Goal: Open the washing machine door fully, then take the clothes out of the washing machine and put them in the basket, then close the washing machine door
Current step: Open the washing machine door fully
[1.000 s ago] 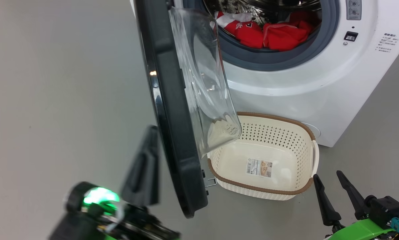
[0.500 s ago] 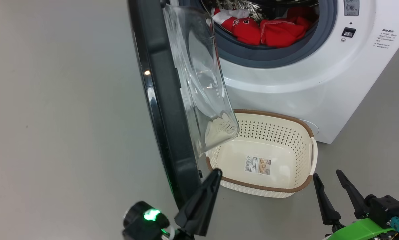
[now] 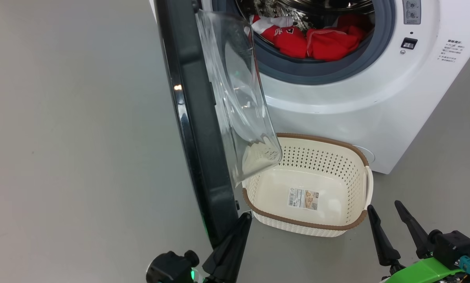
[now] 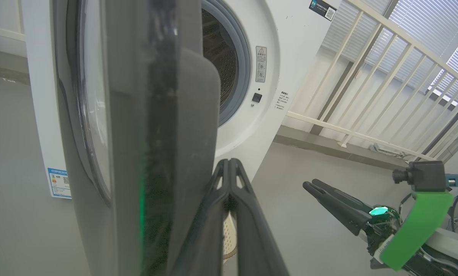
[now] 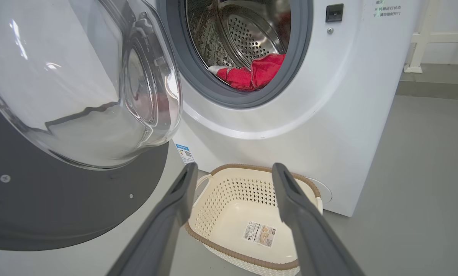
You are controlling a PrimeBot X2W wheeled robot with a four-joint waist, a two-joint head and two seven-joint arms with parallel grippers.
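Note:
The washing machine (image 3: pixel 337 110) stands with its door (image 3: pixel 188 118) swung out about square to the front, glass bowl (image 3: pixel 239 98) facing the drum. Red clothes (image 3: pixel 317 41) with a white piece lie in the drum, also in the right wrist view (image 5: pixel 252 73). The cream basket (image 3: pixel 325 140) sits on the floor under the opening, holding just a paper label. My left gripper (image 3: pixel 246 216) is shut and empty, its tip at the inner side of the door's lower edge (image 4: pixel 167 134); contact is unclear. My right gripper (image 3: pixel 384 207) is open, just in front of the basket (image 5: pixel 252 168).
Grey floor (image 3: pixel 70 157) spreads wide to the left of the door. A white railing (image 4: pixel 367 76) and a window with blinds stand beyond the machine's right side. The basket sits close against the machine's front panel.
My left gripper has moved from the door's outer side, under its lower edge, to the inner side near the basket. The door and right gripper have stayed put; the head view shifted slightly.

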